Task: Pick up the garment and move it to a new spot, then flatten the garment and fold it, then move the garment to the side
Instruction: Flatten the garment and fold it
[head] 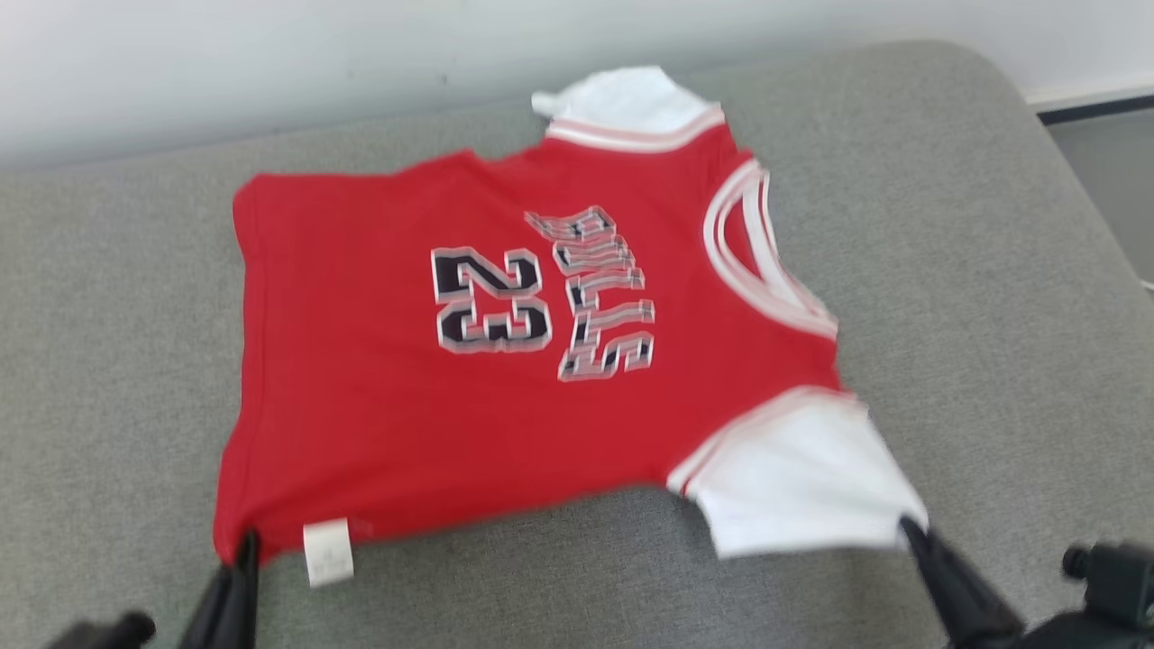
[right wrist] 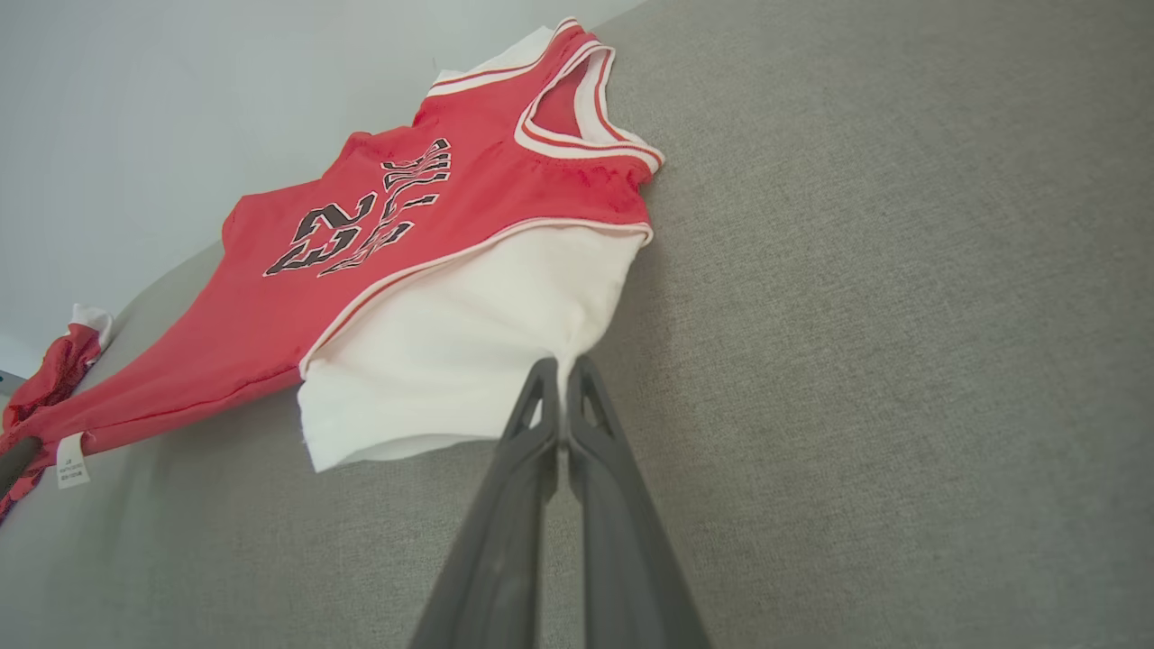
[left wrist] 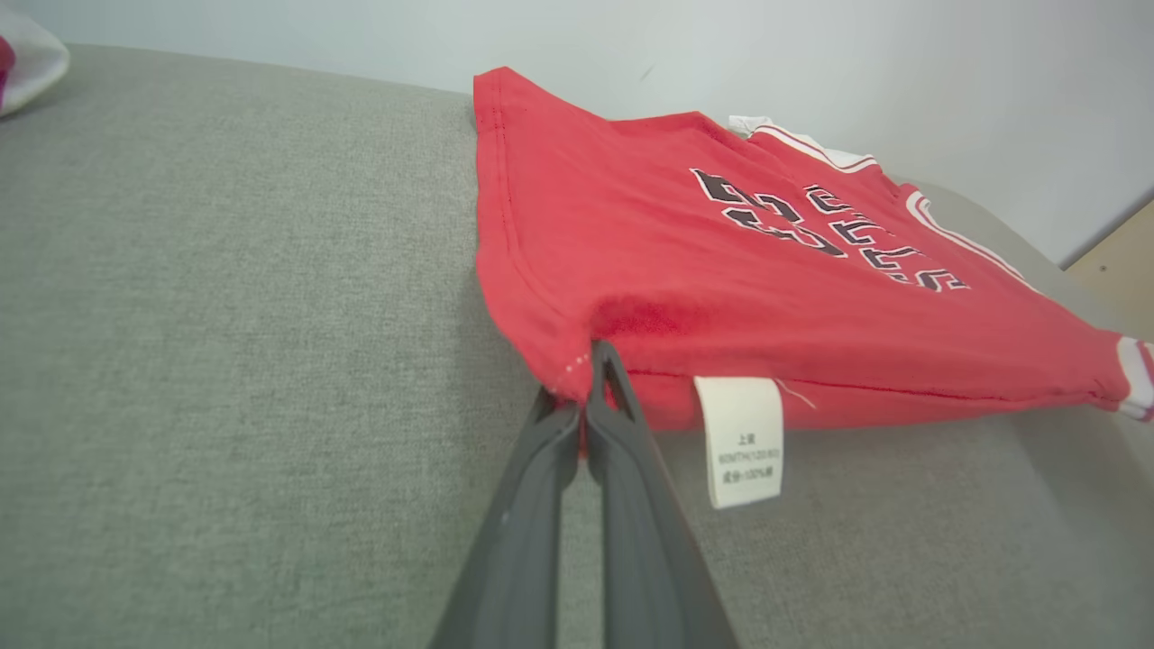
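Here the garment [head: 406, 406], a red jersey with white sleeves and a black "23" under lettering on its upward face, lies spread across the middle of a grey cushion [head: 108, 361]. Its hem is at the left and its white-trimmed neckline [head: 753, 252] at the right. One white sleeve [head: 802, 487] is at the near right and the other [head: 627, 104] at the far edge, close to the pale wall [head: 270, 54].

The left hand [head: 245, 545] has its two dark fingers pressed together on the near left corner of the hem, red cloth pinched between them in the left wrist view [left wrist: 581, 379]. A white care label [left wrist: 741, 442] hangs from the hem just to the right of that grip. The right hand [head: 906, 527] is likewise clamped on the near corner of the near sleeve, its fingertips meeting in the white cloth [right wrist: 561, 365].

The near edge runs taut between the two hands and looks slightly raised off the cushion, with shadow beneath it. The head view is somewhat blurred.

At the far left of the cushion lies another bit of cloth [left wrist: 27, 54], white with some red.
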Robot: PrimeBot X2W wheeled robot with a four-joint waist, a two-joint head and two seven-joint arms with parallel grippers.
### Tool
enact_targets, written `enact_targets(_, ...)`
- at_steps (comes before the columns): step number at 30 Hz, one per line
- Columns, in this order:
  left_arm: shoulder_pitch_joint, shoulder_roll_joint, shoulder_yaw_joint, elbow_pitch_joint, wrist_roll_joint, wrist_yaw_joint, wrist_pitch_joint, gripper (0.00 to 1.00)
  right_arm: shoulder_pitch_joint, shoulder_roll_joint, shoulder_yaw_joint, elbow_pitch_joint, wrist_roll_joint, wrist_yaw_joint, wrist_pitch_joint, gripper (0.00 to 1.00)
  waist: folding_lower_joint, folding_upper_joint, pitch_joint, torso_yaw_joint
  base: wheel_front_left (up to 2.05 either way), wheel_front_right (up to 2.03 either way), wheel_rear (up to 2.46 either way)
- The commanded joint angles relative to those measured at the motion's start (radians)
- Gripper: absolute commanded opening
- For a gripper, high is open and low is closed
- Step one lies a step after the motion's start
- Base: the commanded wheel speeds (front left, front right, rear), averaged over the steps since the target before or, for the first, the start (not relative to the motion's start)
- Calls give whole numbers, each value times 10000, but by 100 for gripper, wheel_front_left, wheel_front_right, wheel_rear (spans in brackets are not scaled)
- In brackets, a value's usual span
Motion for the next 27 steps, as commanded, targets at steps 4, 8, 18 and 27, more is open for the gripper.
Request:
enact_targets(4,1264,-574,385,224,379,-214,-35,0,1107,491,-87,100,-203,-23,134,0,2,2,-482,-49,0,0,0)
enact_targets(8,1992,-970,549,570,566,-402,-33,0,1574,581,-233,366,-374,-23,-2,0,2,2,-684,-7,0,0,0)
enact_targets(18,2124,-1647,329,1336,1095,-909,-34,0,1782,799,-288,858,-146,-23,53,0,2,2,-844,362,0,0,0)
enact_targets(27,1360,-1832,155,1519,1392,-1116,96,0,85,650,-387,1083,99,-24,433,0,2,2,-964,730,0,0,0)
